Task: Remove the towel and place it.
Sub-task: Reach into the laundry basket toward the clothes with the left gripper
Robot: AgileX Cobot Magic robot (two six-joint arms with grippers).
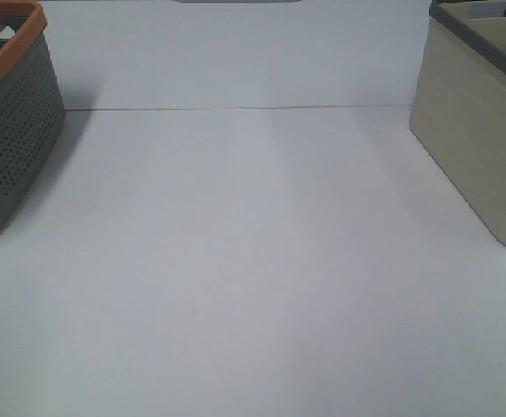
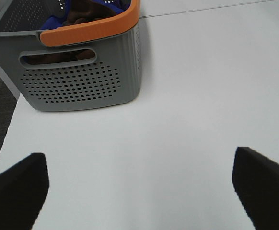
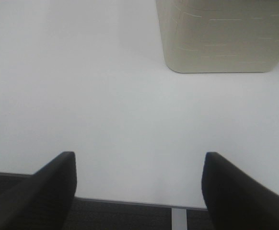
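A: Where was the towel (image 2: 87, 12)?
B: Inside the grey basket (image 2: 82, 86), beside blue cloth (image 2: 58, 21).
A: The grippers?
B: Left gripper (image 2: 139, 191) and right gripper (image 3: 138, 191) had fingers spread apart, empty, above the table (image 1: 253, 261).

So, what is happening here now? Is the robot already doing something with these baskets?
Nothing is being handled yet. The left gripper and the right gripper are both open and empty above the white table. A grey basket stands at the left, with blue and brown cloth inside; the brown one may be the towel. A beige basket stands at the right.
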